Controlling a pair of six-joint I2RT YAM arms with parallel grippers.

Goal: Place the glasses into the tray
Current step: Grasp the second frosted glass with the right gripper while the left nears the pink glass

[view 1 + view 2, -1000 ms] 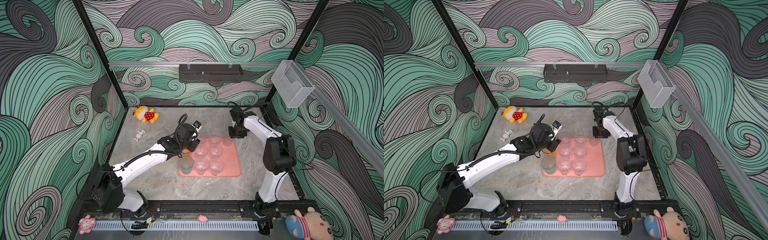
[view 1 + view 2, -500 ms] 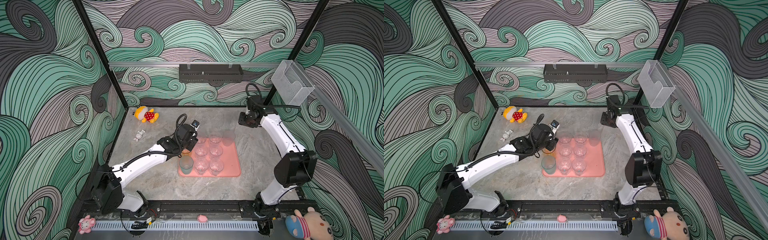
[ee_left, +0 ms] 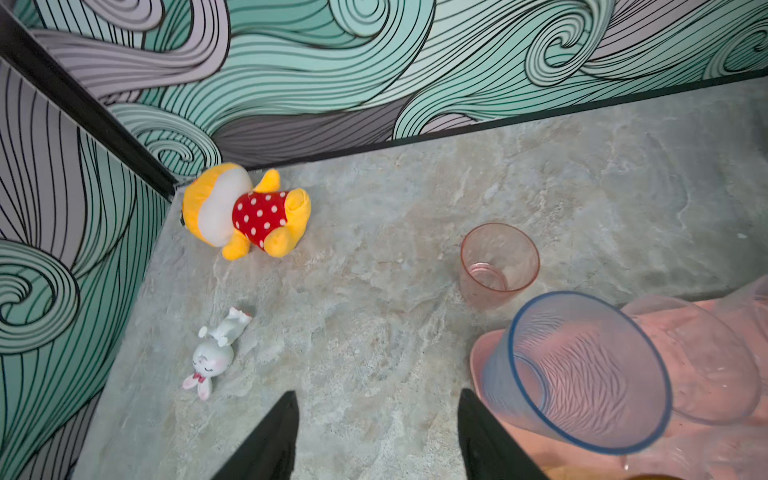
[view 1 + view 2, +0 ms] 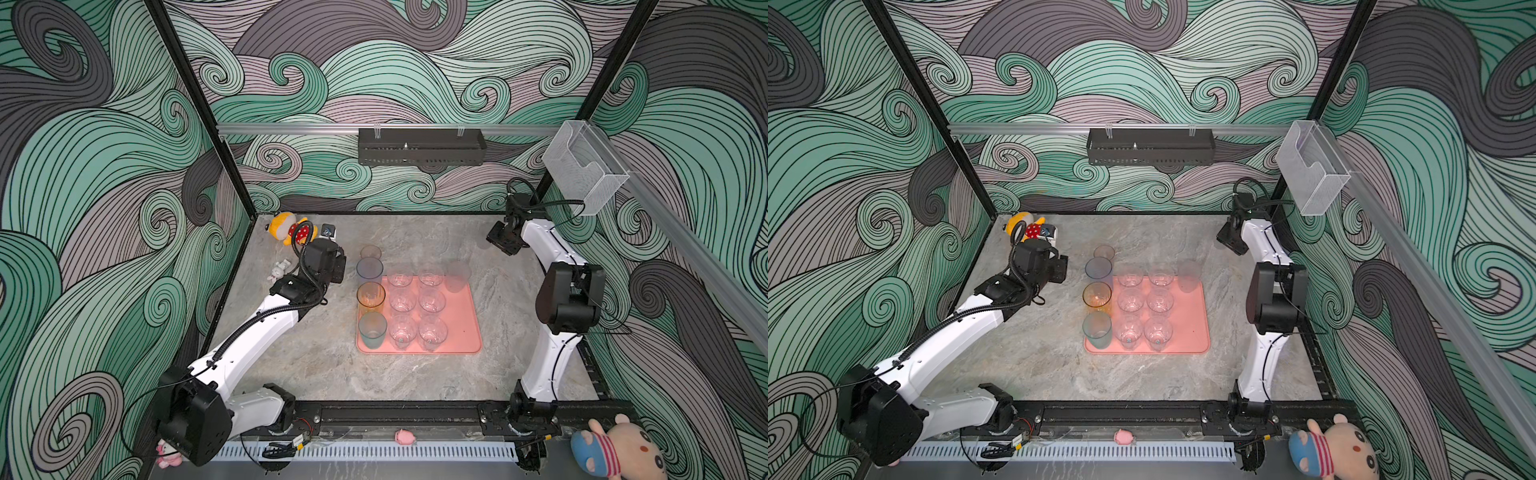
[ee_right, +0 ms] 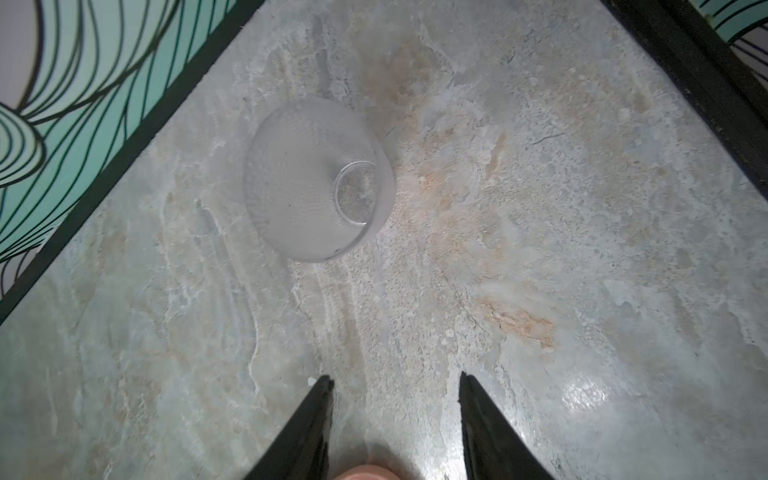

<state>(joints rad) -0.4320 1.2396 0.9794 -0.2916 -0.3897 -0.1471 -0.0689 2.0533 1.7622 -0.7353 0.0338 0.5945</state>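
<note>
Your left arm (image 4: pixel 257 338): white shells, black joints.
Your right arm (image 4: pixel 540 245): the same colours.
Hose (image 4: pixel 266 312): black, ribbed.
Your left gripper (image 3: pixel 378 394): black, pointed tips.

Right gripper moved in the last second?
Yes. The right gripper has pulled away from the far right corner of the tray, toward the back right of the table.

**Marbled tabletop, a few things scattered on it**

The grey stone-patterned table (image 4: pixel 415 374) carries a salmon tray (image 4: pixel 461 316) near its middle. A pink glass (image 4: pixel 370 252) stands just past the tray's far left corner. A yellow plush toy (image 4: pixel 286 228) lies in the table's far left corner, and a white bunny figure (image 4: pixel 279 270) by the left edge. A frosted glass (image 5: pixel 316 178) sits near the far right corner.
</note>
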